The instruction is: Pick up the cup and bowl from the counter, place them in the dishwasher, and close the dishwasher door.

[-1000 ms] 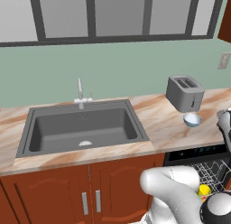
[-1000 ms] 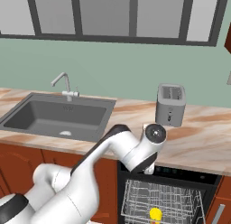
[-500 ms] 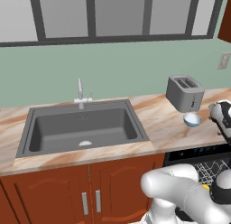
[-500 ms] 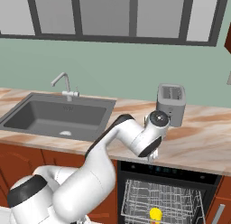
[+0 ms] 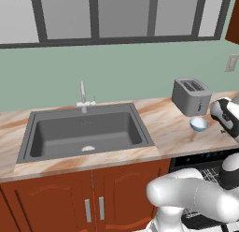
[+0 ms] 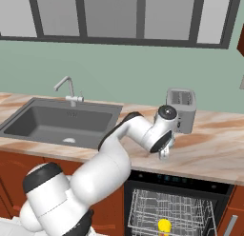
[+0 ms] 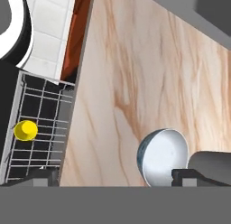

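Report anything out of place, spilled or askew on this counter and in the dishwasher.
Nothing stands out. The bowl sits upright on the counter by the toaster; the cup lies in the open dishwasher rack. No spills.

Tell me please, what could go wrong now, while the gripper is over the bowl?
1. The bowl sits off to one side between the open gripper fingers, so one finger may strike the rim and push it along the counter.
2. The toaster stands right behind the bowl; the hand could bump it.
3. The cup already lies in the dishwasher rack, so the bowl could land on it.
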Available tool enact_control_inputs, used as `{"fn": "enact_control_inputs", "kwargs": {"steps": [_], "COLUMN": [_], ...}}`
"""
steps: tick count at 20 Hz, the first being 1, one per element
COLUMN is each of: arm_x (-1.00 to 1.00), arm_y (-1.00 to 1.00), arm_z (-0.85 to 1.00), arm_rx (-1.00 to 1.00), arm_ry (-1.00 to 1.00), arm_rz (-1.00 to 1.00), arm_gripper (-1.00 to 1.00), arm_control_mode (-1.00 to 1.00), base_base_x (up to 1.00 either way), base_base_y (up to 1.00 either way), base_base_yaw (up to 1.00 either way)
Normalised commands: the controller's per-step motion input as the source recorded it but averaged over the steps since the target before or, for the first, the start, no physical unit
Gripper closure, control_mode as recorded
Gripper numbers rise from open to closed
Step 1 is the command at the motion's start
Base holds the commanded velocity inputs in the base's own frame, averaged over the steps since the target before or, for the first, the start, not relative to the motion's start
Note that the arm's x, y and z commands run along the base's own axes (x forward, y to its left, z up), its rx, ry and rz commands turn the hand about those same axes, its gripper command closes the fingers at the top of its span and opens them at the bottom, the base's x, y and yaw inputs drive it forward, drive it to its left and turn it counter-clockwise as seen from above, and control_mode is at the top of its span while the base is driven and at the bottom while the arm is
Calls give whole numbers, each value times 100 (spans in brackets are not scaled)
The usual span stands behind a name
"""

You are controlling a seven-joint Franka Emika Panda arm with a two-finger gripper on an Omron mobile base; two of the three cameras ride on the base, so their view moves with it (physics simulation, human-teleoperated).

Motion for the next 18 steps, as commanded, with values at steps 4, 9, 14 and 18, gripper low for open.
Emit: {"fn": "enact_control_inputs", "kwargs": {"steps": [4,9,14,18], "arm_x": [4,5,25,41], "arm_y": [-5,-8,-24,-21], "arm_z": [-26,-27,-4,-4], "arm_rx": [-3,-1,0,0], "arm_ry": [0,0,0,0], "arm_rz": [6,8,7,5], "arm_gripper": [-100,-100,-100,-100], "arm_control_mode": [-100,-100,-100,-100], "base_base_x": [0,0,0,0], "base_base_y": [0,0,0,0], "base_base_yaw": [0,0,0,0]}}
